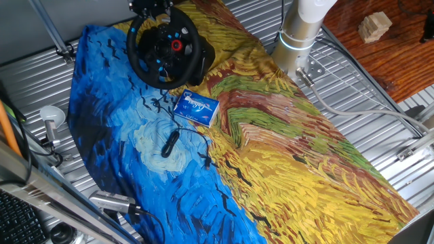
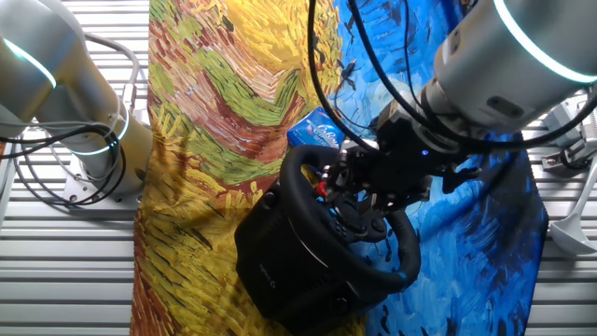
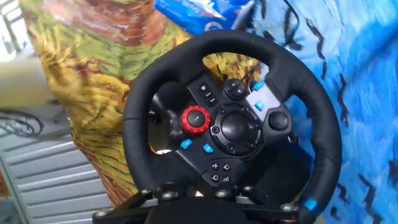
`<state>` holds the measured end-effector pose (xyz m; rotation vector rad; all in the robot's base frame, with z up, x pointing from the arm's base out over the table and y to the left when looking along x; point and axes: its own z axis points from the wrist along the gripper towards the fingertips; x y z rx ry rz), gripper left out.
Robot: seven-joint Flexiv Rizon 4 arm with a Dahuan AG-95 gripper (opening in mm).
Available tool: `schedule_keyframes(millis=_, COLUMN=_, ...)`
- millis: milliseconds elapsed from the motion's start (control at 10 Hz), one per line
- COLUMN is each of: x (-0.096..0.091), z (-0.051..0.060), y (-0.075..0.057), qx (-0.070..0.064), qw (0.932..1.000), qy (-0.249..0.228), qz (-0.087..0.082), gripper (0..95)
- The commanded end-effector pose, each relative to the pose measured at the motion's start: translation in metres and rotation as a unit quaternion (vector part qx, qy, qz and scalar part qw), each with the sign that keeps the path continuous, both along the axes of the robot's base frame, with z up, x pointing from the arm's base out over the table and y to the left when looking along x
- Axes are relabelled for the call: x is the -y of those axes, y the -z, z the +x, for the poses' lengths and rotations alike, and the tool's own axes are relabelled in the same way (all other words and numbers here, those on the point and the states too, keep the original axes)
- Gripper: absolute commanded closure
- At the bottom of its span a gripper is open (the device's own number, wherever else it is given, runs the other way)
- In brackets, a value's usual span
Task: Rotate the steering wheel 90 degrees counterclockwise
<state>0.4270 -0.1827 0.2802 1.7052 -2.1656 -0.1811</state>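
Observation:
The steering wheel (image 1: 139, 57) stands on its black base at the far left end of the painted cloth (image 1: 285, 149), with its red knob (image 1: 176, 45) right of the hub. My gripper (image 1: 150, 8) sits at the wheel's far top rim. In the other fixed view the gripper (image 2: 359, 182) straddles the steering wheel (image 2: 401, 252) rim above the bulky base. The hand view is filled by the steering wheel (image 3: 140, 118), its red knob (image 3: 196, 117) and its blue buttons. There the gripper (image 3: 205, 200) covers the bottom rim and appears shut on it, with the fingertips hidden.
A small blue packet (image 1: 196, 107) lies just in front of the wheel. A thin black cable with plug (image 1: 169, 144) trails across the blue cloth. My arm's base (image 1: 302, 34) stands at the back right. A wooden block (image 1: 375, 26) rests on the wooden top beyond.

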Motion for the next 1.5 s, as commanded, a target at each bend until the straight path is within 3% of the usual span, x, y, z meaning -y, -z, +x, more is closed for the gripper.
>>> schedule_keyframes(millis=100, x=0.0011, z=-0.0017, y=0.0019, qx=0.001, qw=1.0000, qy=0.002, qz=0.007, gripper=57.0)
schedule_keyframes(millis=1300, x=0.0011, z=-0.0009, y=0.0023, qx=-0.001, qw=0.9999, qy=0.003, qz=0.013, gripper=57.0)
schedule_keyframes(millis=1500, x=0.0011, z=-0.0009, y=0.0023, qx=0.004, qw=0.9999, qy=0.012, qz=0.012, gripper=57.0)
